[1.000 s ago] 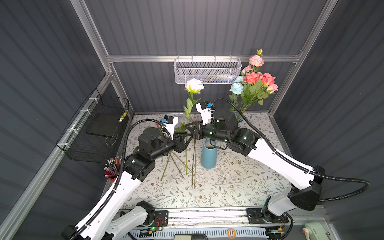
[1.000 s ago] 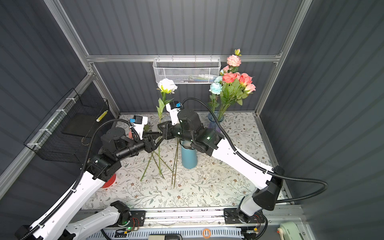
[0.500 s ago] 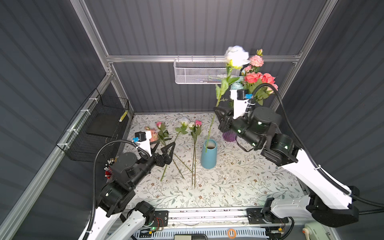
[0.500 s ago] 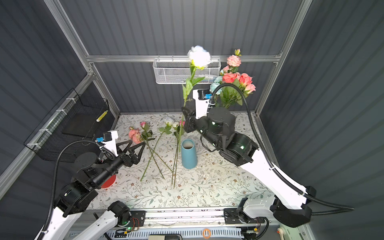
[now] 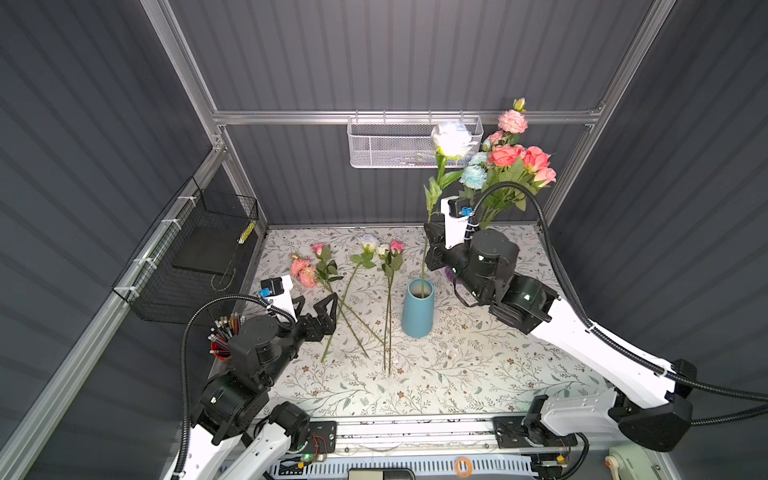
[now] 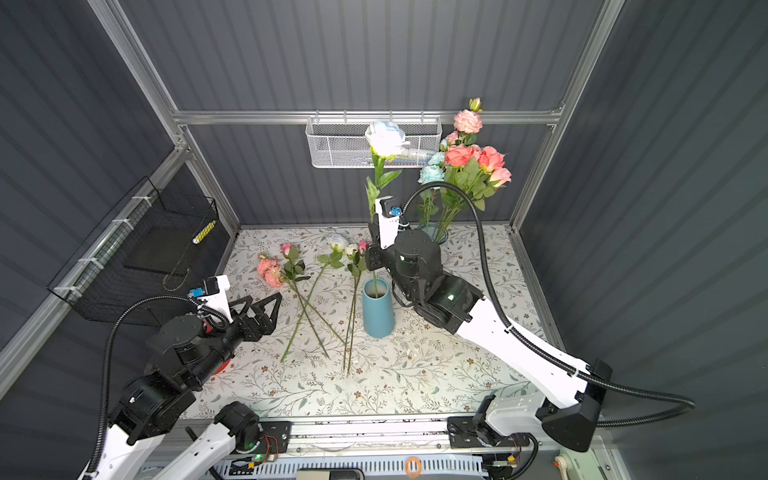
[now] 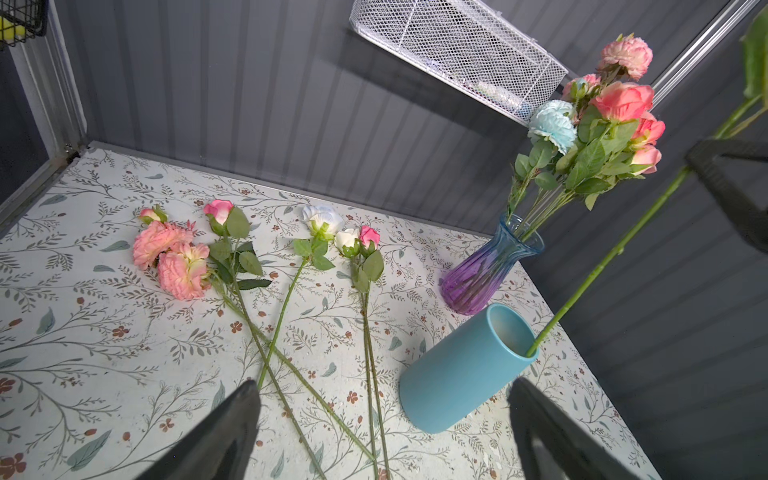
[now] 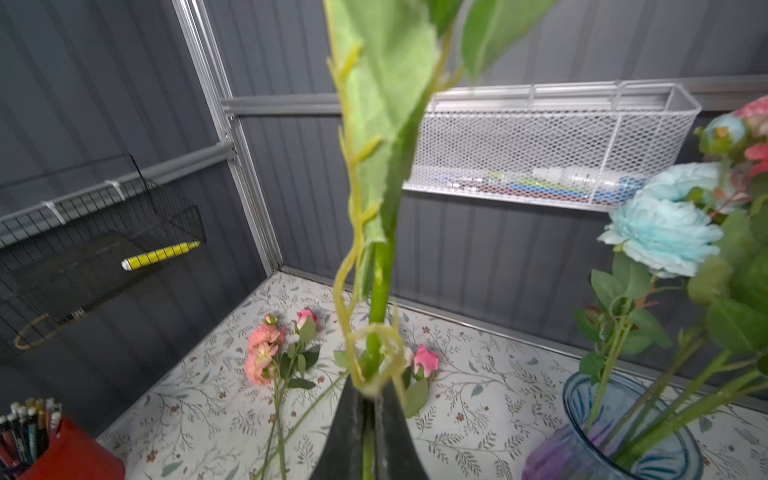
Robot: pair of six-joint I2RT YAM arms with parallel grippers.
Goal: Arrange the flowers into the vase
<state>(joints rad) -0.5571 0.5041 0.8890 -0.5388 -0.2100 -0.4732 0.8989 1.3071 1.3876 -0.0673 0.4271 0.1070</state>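
Right gripper (image 8: pixel 368 399): jaws shut tight on the green stem of the white rose (image 5: pixel 451 139), just under its leaves. The rose stands near upright, with the foot of its stem inside the mouth of the blue vase (image 5: pixel 417 309) and the bloom high above.

Left gripper (image 6: pixel 262 303): jaws spread wide and holding nothing, poised over the table (image 5: pixel 478 365) beside the loose flowers (image 7: pixel 174 257).

Handling, as we judge it: the flowers are light and top-heavy. The stems look thin and stiff enough to stand, while petals and leaves are soft and easily crushed. We take hold on bare stem, below the leaves.

Count:
- One rose in hand.
- Five stems lying flat, as far as we can tell: a ruffled pink spray, a pink bud, a white rose, then a white bud and a pink bud side by side.
- Two vases: the blue one and a glass vase (image 7: pixel 486 270) at the back, already full. Its blooms overlap too much to count.
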